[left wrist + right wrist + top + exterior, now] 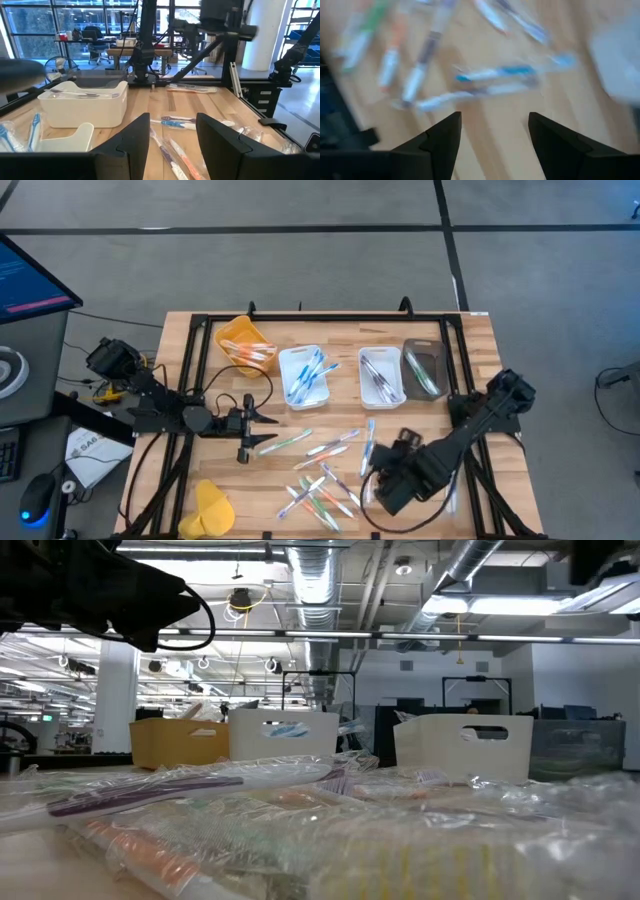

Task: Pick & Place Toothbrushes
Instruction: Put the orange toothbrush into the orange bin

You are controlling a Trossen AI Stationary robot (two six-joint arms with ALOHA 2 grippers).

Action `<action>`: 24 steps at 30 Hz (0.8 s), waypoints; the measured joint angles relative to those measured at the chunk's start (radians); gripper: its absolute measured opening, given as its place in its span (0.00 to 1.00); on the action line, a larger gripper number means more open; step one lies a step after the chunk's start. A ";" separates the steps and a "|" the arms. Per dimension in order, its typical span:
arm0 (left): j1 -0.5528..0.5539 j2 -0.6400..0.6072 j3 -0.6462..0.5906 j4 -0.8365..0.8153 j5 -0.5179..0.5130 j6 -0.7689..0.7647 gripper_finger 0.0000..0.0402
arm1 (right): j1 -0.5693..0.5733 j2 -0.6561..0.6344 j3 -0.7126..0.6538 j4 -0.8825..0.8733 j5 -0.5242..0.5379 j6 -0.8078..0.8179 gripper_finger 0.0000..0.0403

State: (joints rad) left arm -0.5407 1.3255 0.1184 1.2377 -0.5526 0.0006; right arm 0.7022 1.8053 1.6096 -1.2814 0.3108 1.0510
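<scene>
Several wrapped toothbrushes [322, 476] lie loose on the wooden table's near middle; they fill the low view's foreground [190, 788]. More lie in a yellow tray [245, 345], two white trays [303, 375] [380, 375] and a dark tray [425, 368] at the back. My right gripper [375, 480] [495, 131] hangs open above the loose toothbrushes [492, 74], pointing steeply down, with nothing between its fingers. My left gripper [266, 430] [172, 136] stands open and level at the pile's left, with toothbrushes [177, 121] on the table beyond its fingers.
A yellow piece [210, 508] lies at the table's near left corner. A black frame [190, 330] runs around the table's edges. Bare wood [300, 420] shows between the trays and the loose pile.
</scene>
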 joint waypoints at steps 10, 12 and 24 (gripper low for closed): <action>0.000 0.000 0.000 0.000 0.000 0.000 0.38 | -0.021 0.074 -0.031 0.435 0.010 -0.676 0.56; 0.000 0.000 0.000 -0.001 0.000 -0.009 0.38 | -0.039 0.107 -0.031 0.439 0.011 -0.769 0.56; 0.000 0.001 0.000 -0.043 0.000 -0.065 0.38 | -0.201 0.234 -0.032 0.403 -0.042 -0.878 0.56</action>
State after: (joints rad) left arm -0.5407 1.3262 0.1188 1.1946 -0.5522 -0.0647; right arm 0.5014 2.0393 1.5774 -0.8784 0.2692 0.1728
